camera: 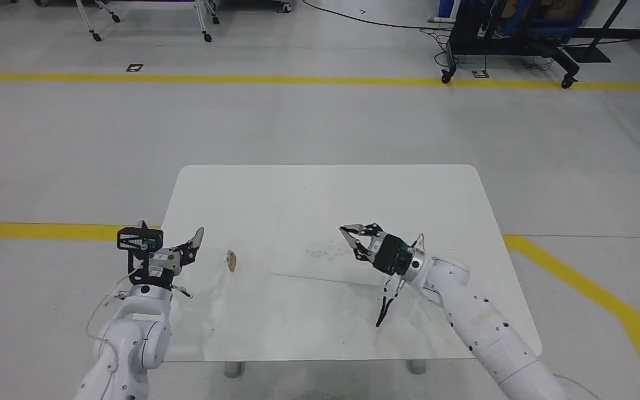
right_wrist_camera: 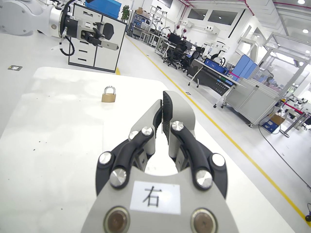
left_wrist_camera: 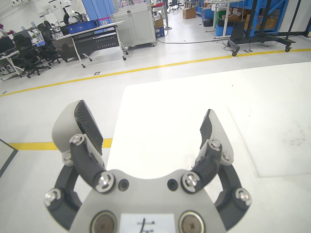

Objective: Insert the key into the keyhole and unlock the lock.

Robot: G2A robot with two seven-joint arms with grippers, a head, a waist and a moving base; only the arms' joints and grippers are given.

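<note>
a brass lock stands upright on a white table, shackle up and closed, toward the robot's left side of the tabletop. the left claw hangs at that edge, released, its ribbed pads spread wide with nothing between them, its tips near the lock but not touching it. the right claw sits above the middle of the table, well apart from the lock and pointing toward it, clenched with its pads pressed almost flat together. a thin sliver shows in the seam between them, too slight to identify.

a pale mat with faint dark scuffs lies flat on the tabletop, and small dark specks dot the surface near the right arm. around the table spreads a light grey workshop floor crossed by yellow lines. blue shelving loaded with boxes lines one wall, black office chairs cluster around wheeled desks, and a white drawer cabinet stands just past the table's far corner, behind the left arm.
</note>
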